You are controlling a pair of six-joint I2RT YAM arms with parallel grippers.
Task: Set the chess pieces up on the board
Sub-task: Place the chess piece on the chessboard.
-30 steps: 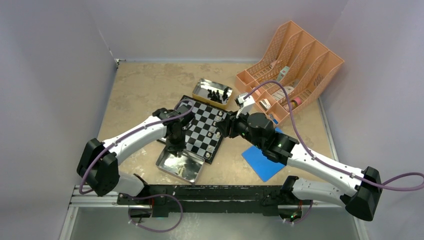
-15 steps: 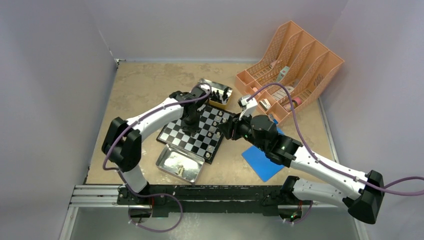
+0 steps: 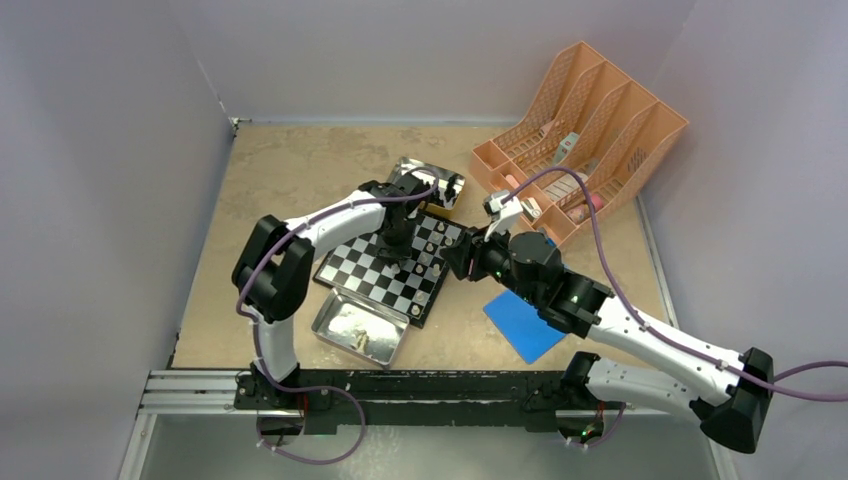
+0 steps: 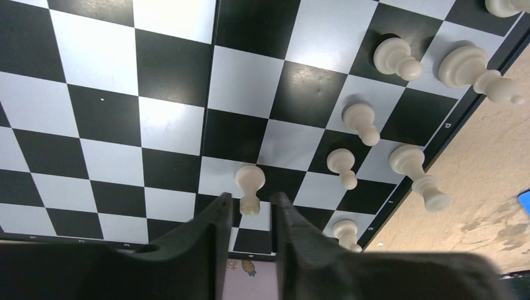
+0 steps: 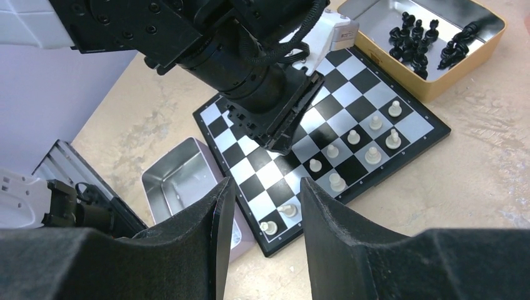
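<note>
The board (image 3: 372,272) lies mid-table. Several cream-white chess pieces (image 4: 361,120) stand along its right side. My left gripper (image 4: 250,199) points down over the board (image 4: 169,75). One white pawn (image 4: 250,181) stands on a square between its fingertips, with a thin gap on each side, so the jaws are open and off it. In the top view this gripper (image 3: 398,255) is over the board's right half. My right gripper (image 5: 265,182) hangs open and empty above the board's corner (image 5: 275,240), right of the board in the top view (image 3: 455,262). Black chess pieces (image 5: 425,40) lie in a tin.
The tin with black pieces (image 3: 447,190) sits at the board's far corner. A shiny tin (image 3: 360,328) with a few white pieces lies against the near edge. A blue flat square (image 3: 527,322) is to the right. An orange file rack (image 3: 590,120) stands at the back right.
My left arm swung from the near tin to the board's right half with a white pawn, and its jaws have just parted from it. The right arm barely shifted.
</note>
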